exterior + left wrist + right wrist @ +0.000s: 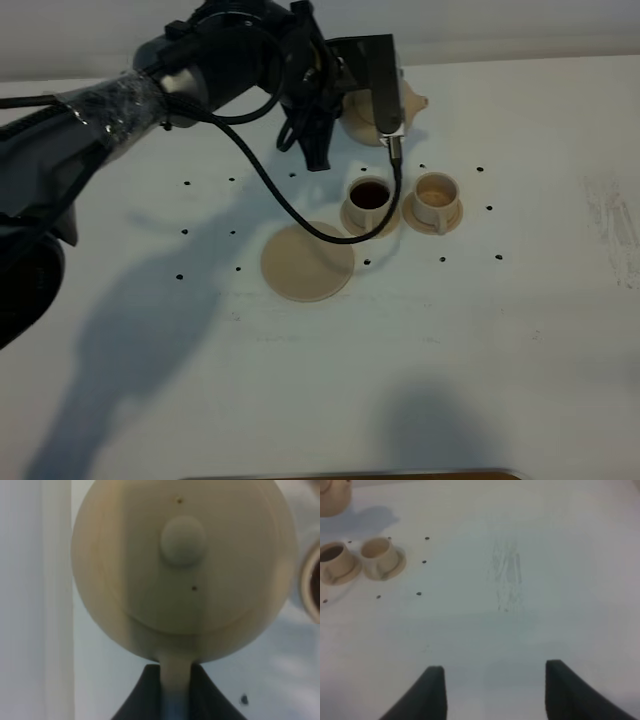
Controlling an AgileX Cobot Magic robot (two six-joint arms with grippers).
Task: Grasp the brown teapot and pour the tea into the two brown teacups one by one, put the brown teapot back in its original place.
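Note:
My left gripper point(352, 103) is shut on the loop handle of the brown teapot point(409, 102), which it holds roughly level behind the two brown teacups. The left wrist view looks down on the teapot point(183, 565), its handle pinched between the dark fingers point(210, 700). The left teacup point(369, 197) holds dark tea; the right teacup point(437, 192) looks pale inside. Each stands on a small saucer. The original place, a wide flat saucer point(307, 262), lies bare in front of the cups. My right gripper point(492, 690) hangs open over bare table, with both teacups point(380, 555) far off.
The white table point(520, 330) carries small black dot marks point(480, 169) around the cups. A black cable point(270, 190) hangs from the left arm across the wide saucer's far edge. A faint scuffed patch point(507, 575) marks the table's right side.

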